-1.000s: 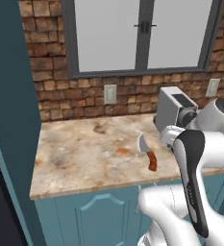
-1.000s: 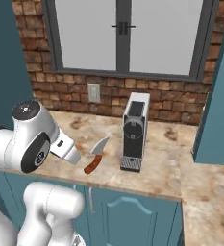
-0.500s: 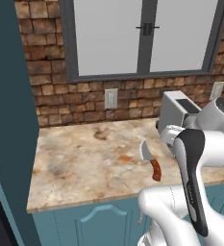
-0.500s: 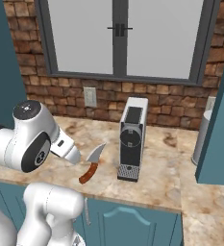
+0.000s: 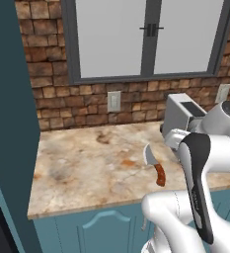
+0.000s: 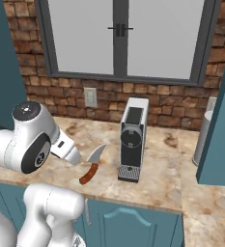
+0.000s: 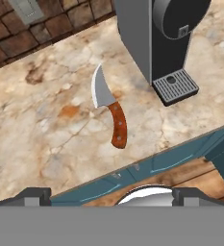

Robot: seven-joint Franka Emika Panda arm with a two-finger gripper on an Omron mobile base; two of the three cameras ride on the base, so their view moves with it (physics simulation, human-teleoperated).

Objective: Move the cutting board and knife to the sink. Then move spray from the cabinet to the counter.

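The knife (image 5: 156, 167) lies flat on the counter (image 5: 87, 168), silver blade towards the brick wall and reddish-brown handle towards the front edge. From the right base it is the knife (image 6: 92, 164) just left of the coffee machine. In the hand view the knife (image 7: 111, 110) lies on the counter (image 7: 51, 120) well ahead of my gripper (image 7: 114, 196). The gripper is open, its fingertips (image 7: 34, 193) wide apart with nothing between them. The cutting board, the sink and the spray are out of view.
A grey coffee machine (image 6: 132, 137) stands on the counter (image 6: 157, 178) right of the knife, its drip tray (image 7: 175, 86) close to the handle. A pale canister (image 6: 205, 137) stands by a teal cabinet side (image 6: 222, 111). A tall teal panel (image 5: 10, 123) bounds the counter's left end.
The whole picture has shifted slightly, so the camera has moved with the base. The knife lies where it was on the counter. The gripper has stayed open.
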